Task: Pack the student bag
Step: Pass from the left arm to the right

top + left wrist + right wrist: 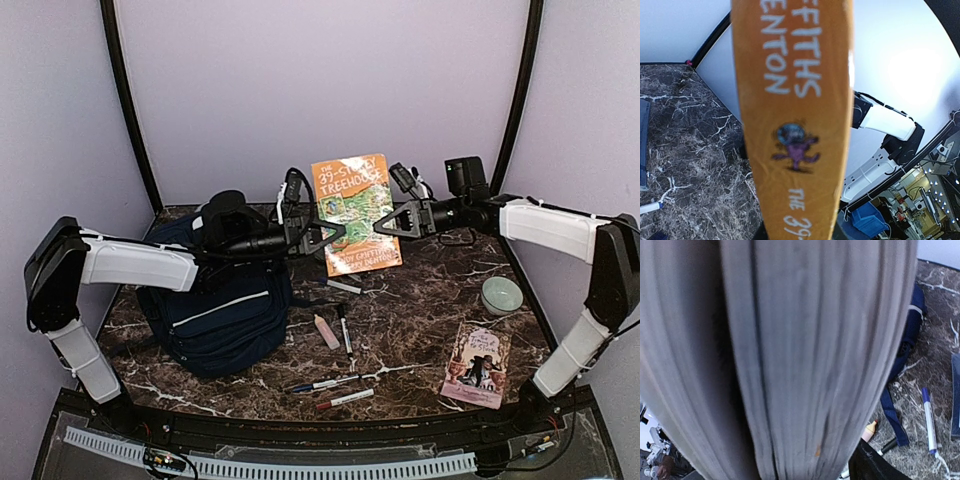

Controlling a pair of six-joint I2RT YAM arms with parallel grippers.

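Observation:
The orange book "The 39-Storey Treehouse" [355, 205] is held upright above the middle of the table. My left gripper [335, 232] is shut on its spine side; in the left wrist view the orange spine [795, 125] fills the middle of the frame and hides the fingers. My right gripper [385, 225] reaches in from the right, its jaws open around the book's page edge [790, 365], with one dark finger [875, 465] showing beside the pages. The navy student bag [225, 315] lies on the table below my left arm, to the left of the book. Its fabric [912, 315] shows beyond the pages.
Several pens and markers [345, 330] lie scattered to the right of the bag, along with a pink eraser-like piece [327, 332]. A pale green bowl [501, 294] and a second book [477, 364] lie at the right. A blue-capped pen [928, 417] lies below my right gripper.

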